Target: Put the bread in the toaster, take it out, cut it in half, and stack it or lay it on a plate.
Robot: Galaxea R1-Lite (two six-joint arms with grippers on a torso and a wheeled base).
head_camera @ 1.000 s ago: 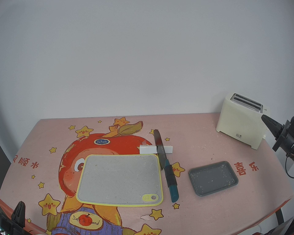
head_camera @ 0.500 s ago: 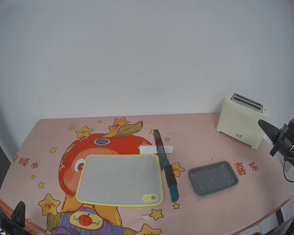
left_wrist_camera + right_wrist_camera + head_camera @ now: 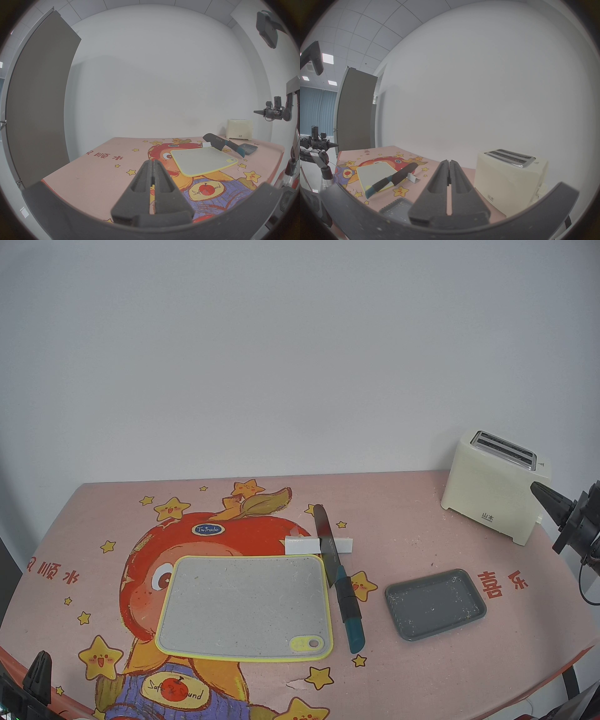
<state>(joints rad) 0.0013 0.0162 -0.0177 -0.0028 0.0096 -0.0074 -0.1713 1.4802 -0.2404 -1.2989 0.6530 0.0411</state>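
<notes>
A round-cornered table [image 3: 406, 515] covered in pink cloth printed with a cartoon apple and stars is seen. A grey cutting board with a yellow-green rim [image 3: 244, 605] is laid flat toward the table's near edge, at the middle. A cream two-slot toaster [image 3: 494, 490] is stood at the far right corner. A dark grey rectangular plate [image 3: 435, 604] is set toward the right edge, well apart from the toaster. A knife with a dark blade and teal handle [image 3: 337, 580] is laid along the board's right side, its blade propped across a small white block [image 3: 303, 545]. The right gripper [image 3: 449, 163] is held near the toaster's right side, fingers pressed together. The left gripper [image 3: 153, 164] is held at the near left corner, likewise closed on nothing.
</notes>
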